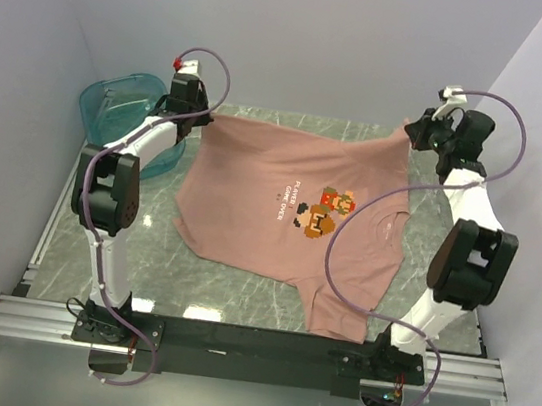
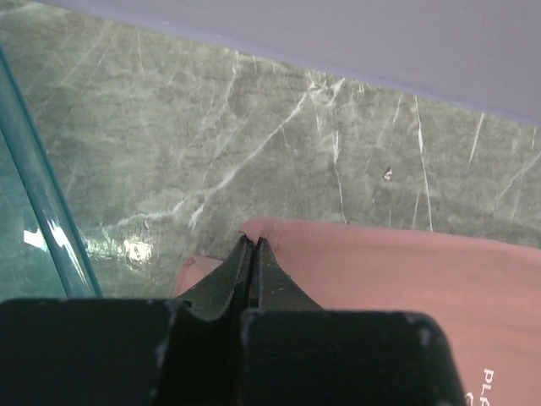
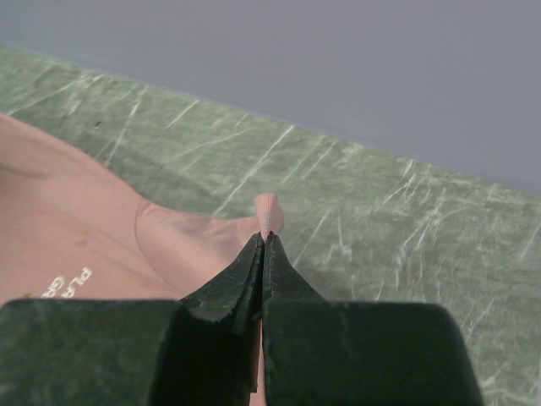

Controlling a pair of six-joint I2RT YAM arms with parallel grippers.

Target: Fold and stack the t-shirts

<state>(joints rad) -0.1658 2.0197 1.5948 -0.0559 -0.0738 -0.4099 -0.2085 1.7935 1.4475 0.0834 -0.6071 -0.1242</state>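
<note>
Left jaws pinched the t-shirt's [image 1: 250,210] far hem corner, right jaws its far sleeve, its length stretched between them.

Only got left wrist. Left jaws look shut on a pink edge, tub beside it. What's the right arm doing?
Observer: The right gripper is shut on the t-shirt too, pinching its far right corner.
Operator: How does the shirt lie?
Observer: Graphic up on the table, far edge stretched between the right and the left gripper.
Operator: Whole tub?
Observer: The teal tub sits tilted at the far left corner, left of the left arm.
</note>
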